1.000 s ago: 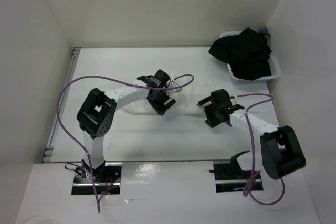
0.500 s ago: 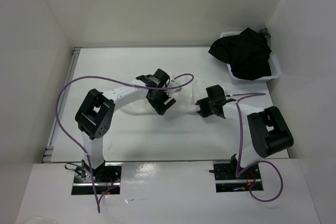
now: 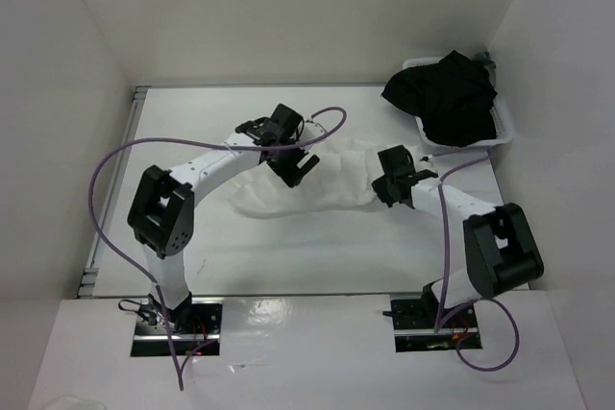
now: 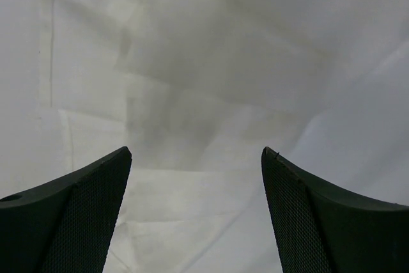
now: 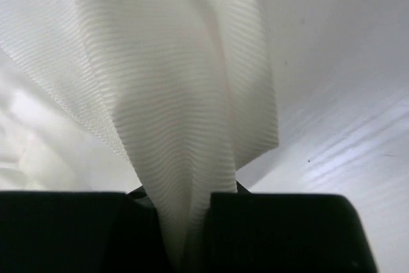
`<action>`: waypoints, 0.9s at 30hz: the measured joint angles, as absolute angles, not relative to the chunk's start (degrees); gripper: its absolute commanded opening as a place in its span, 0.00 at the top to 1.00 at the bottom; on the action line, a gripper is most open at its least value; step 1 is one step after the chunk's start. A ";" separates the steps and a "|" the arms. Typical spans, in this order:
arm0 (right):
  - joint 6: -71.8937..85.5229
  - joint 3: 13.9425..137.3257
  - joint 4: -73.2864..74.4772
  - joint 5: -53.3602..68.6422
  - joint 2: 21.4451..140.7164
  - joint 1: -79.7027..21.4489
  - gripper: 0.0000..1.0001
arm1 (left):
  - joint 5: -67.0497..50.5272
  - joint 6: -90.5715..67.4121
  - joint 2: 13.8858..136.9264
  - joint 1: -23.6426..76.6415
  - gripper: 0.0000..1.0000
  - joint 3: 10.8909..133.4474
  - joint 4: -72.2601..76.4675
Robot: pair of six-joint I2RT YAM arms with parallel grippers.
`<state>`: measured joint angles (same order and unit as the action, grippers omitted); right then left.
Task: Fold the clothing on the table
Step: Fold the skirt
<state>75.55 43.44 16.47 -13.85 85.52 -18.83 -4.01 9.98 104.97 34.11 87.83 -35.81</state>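
The right gripper [image 5: 185,225] is pinched tight on a bunched fold of the clothing [image 5: 172,94], right of the table's [image 3: 192,132] centre. The left gripper [image 4: 195,177] hangs spread wide above the fabric near the table's centre, where the clothing lies crumpled.

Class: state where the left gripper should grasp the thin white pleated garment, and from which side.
Probably the thin white pleated garment at its left edge, from above: it lies flat there, and the right gripper pinches its opposite end.

Overhead camera looks down; both wrist cameras closely face the clothing [image 3: 336,184].
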 measured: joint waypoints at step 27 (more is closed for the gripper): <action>29.89 60.58 16.60 -43.05 85.76 -56.38 0.96 | -11.84 7.25 119.55 28.88 0.22 88.53 -33.93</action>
